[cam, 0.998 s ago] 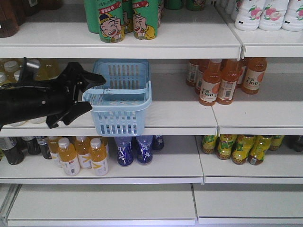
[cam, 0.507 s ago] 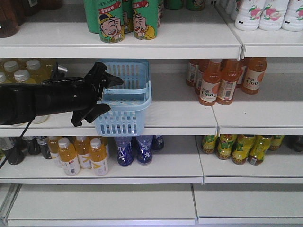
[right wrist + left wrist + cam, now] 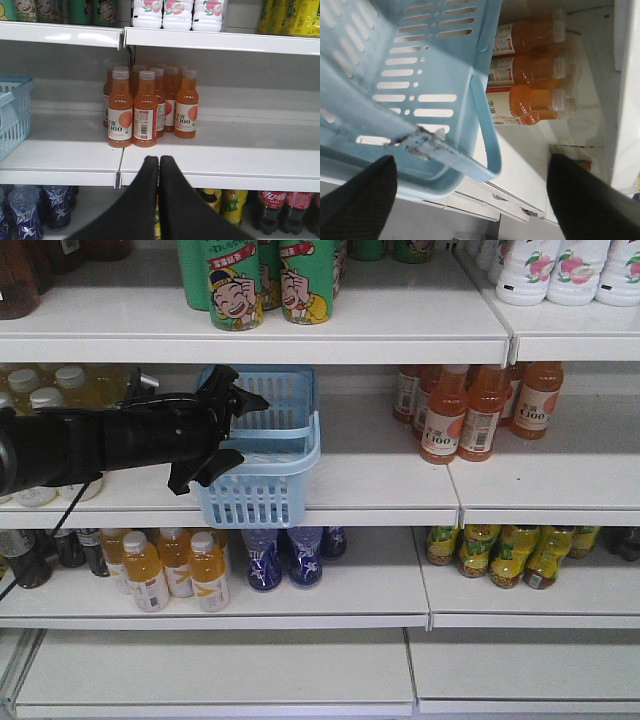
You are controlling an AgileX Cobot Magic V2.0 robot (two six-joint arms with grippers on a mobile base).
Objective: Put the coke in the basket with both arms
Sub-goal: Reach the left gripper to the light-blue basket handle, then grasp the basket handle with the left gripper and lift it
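Shop shelving: the basket [image 3: 262, 480] sits at the front edge of the middle shelf [image 3: 400, 485]. With jaws apart, the left gripper [image 3: 250, 428] brackets its left rim; centre the rim before closing. The right gripper [image 3: 159, 165] is pressed together. Coke bottles are visible.

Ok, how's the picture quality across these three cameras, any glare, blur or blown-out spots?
Front view: even, slightly hazy light, and the left arm is nearly featureless black. Left wrist view: the basket is close and soft, and the white shelving at right is blown out. Right wrist view: sharpest, with crisp orange bottles, glare on the upper shelf edge, and the shut right gripper solid black.
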